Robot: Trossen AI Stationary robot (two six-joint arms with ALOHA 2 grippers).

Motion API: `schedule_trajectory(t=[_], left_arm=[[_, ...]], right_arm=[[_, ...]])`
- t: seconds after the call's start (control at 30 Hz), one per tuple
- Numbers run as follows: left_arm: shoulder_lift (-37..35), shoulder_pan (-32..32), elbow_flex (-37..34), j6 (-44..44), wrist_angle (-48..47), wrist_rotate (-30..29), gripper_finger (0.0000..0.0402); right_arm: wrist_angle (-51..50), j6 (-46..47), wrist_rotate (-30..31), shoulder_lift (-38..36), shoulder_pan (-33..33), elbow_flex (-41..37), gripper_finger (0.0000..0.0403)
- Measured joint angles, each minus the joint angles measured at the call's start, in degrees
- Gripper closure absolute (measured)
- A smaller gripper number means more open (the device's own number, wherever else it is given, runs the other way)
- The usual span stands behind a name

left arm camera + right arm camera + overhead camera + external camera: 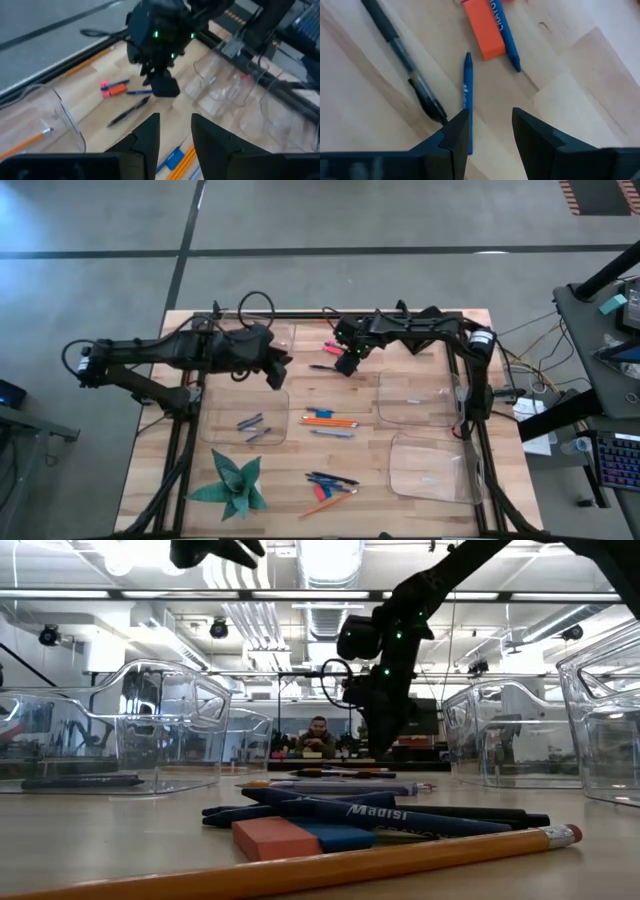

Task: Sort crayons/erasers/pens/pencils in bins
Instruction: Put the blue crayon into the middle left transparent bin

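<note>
Right end effector [490, 127] hovers over the far side of the table [420, 500], fingers apart and empty, above a blue crayon [467, 95] and a black pen [402, 52]; an orange eraser [484, 27] lies just beyond; left end effector [175, 135] hangs nearby, also parted, holding nothing; in the low view a dark pen [370, 815] reads "Madisi", resting behind a red eraser [275, 837] beside a long pencil [330, 865]; grey crayons [254, 427] sit in a clear bin [282, 402].

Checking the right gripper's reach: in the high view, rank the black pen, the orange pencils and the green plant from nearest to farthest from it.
1. Black pen, just beside the right gripper.
2. Orange pencils, mid-table.
3. Plant, near left corner.
</note>
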Motion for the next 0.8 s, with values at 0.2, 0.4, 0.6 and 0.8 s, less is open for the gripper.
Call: schedule_trajectory(t=[0.2,0.4,0.6,0.8], left_arm=[[0.0,0.0,0.2,0.0,2.7,-2.6,0.0304],[0.3,0.0,-0.1,-0.1,3.0,-2.9,0.0304],[0.4,0.0,-0.2,0.4,3.1,-2.9,0.0304],[0.3,0.1,-0.2,5.6,3.0,-2.9,0.0304]], right_arm=[[1.9,-3.5,-1.2,1.9,0.0,-0.2,0.0264],[4.6,-3.4,-1.2,3.2,0.0,-0.2,0.0264],[5.8,-2.7,-1.1,5.4,0.0,-0.2,0.0264],[5.7,-1.8,-1.1,6.9,0.2,0.0,0.0273]])
